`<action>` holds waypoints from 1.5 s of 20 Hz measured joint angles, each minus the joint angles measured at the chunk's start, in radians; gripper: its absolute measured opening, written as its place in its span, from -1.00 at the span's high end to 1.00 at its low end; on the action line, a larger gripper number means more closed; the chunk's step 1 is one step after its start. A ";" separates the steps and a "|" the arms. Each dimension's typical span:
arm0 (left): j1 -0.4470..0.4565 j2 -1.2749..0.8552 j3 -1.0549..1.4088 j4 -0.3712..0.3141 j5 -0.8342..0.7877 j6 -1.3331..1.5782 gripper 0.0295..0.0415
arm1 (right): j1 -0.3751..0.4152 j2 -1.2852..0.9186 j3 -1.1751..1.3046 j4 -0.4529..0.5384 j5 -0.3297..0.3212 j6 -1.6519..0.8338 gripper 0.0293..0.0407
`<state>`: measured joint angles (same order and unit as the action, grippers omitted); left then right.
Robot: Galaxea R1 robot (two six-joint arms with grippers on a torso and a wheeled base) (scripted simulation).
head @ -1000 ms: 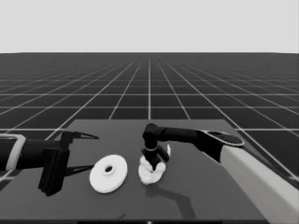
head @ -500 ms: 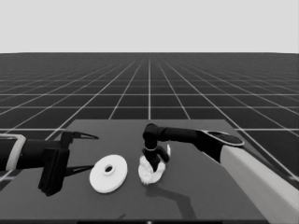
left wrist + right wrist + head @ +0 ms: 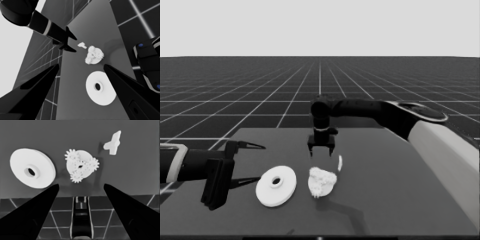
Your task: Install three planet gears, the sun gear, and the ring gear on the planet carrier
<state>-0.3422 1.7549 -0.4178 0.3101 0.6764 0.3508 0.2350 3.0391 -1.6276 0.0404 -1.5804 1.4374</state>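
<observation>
Hovering right hand (image 3: 321,152) spread empty above geared smaller round part (image 3: 322,181), larger round part (image 3: 276,185) beside.

From my head camera I see a dark, flat, matte rectangular counter (image 3: 400,200) filling the lower part of the scene, its far edge straight and its left corner cut against the floor. Beyond and around it lies a dark floor ruled with a pale square grid (image 3: 260,95), the lines converging toward a level horizon. Above that horizon sits a pale, blank, featureless band (image 3: 320,27). Soft shadows fall on the counter surface. Past the counter's near edge, my right wrist camera shows the same gridded floor (image 3: 140,220).
</observation>
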 joint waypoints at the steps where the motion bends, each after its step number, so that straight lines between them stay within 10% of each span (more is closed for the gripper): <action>1: 0.000 0.000 0.000 0.000 0.000 0.000 -0.49 | 0.003 0.000 -0.002 0.004 0.000 -0.012 -0.61; 3: 0.000 0.000 0.000 0.000 0.000 0.000 -0.49 | 0.006 0.001 -0.004 0.007 0.000 -0.024 -0.61; 4: 0.000 0.000 0.000 0.000 0.000 0.000 -0.49 | -0.152 -0.271 0.445 -0.295 0.165 -0.454 -1.00; 7: 0.000 0.000 0.000 0.000 0.000 0.000 -0.49 | -0.514 -1.087 1.077 -0.647 0.351 -0.986 -0.64; 13: 0.000 0.000 0.000 0.000 0.000 0.000 -0.49 | -0.587 -1.273 1.234 -0.734 0.398 -1.116 -0.61; 14: -0.006 0.192 -0.046 0.445 0.453 -0.486 -0.58 | -0.588 -1.276 1.237 -0.736 0.399 -1.118 -0.61; 15: -0.021 0.436 -0.137 0.291 0.932 -0.986 -0.79 | -0.589 -1.278 1.239 -0.737 0.400 -1.120 -0.61; 17: 0.001 0.619 -0.487 -0.181 0.967 -1.467 -0.68 | -0.589 -1.279 1.240 -0.738 0.400 -1.121 -0.61; 20: 0.038 0.664 -0.728 -0.371 0.935 -1.549 -0.51 | -0.590 -1.280 1.241 -0.738 0.400 -1.121 -0.61; 23: 0.047 0.677 -0.793 -0.408 0.932 -1.552 -0.49 | -0.590 -1.280 1.241 -0.738 0.400 -1.122 -0.61; 26: 0.405 0.690 -0.836 -0.079 0.803 -1.540 -0.49 | -0.590 -1.280 1.241 -0.738 0.400 -1.122 -0.61; 30: 0.483 0.719 -0.912 -0.019 0.762 -1.506 -0.49 | -0.590 -1.280 1.241 -0.738 0.400 -1.122 -0.61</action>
<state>0.1405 2.4737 -1.3299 0.2908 1.4381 -1.1556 -0.3547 1.7592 -0.3868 -0.6977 -1.1801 0.3159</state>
